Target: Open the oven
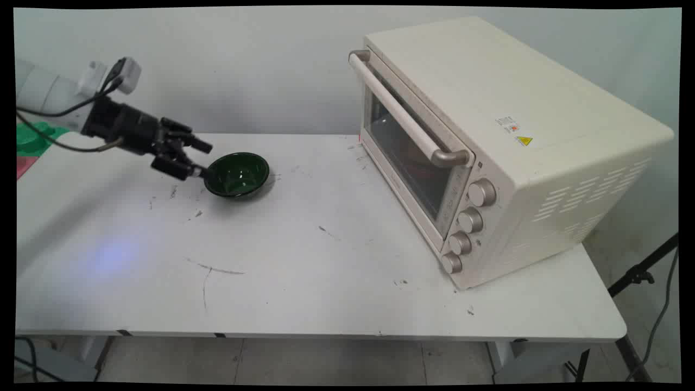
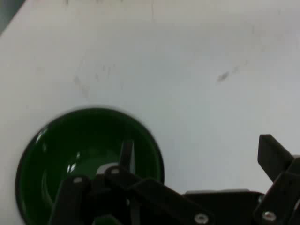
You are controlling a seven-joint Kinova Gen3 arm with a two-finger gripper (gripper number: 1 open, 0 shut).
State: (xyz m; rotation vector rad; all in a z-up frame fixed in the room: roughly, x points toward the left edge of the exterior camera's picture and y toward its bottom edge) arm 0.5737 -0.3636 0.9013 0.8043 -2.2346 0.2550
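Gripper: the black two-finger gripper (image 1: 202, 158) reaches in from the left, well above the bench, with its fingers spread wide – one finger (image 2: 127, 157) above the bowl, the other (image 2: 274, 157) off to the side over bare bench.
Bowl: a dark green glossy bowl (image 1: 237, 174) sits upright on the bench's left half; the gripper's lower finger is above it, not touching its rim, and in the hand view the bowl (image 2: 84, 154) fills the lower left.
Bench: a white bench (image 1: 326, 271) with dark scuffs and scratches across its top.
Oven: a cream toaster oven (image 1: 499, 146) stands on the bench's right half, well apart from the bowl – door shut, bar handle (image 1: 404, 117) across its glass front, four round knobs (image 1: 469, 222) in a column beside the door, facing left toward the bowl.
Far left: green and pink objects (image 1: 30, 144) lie at the edge behind the arm, too hidden to name.
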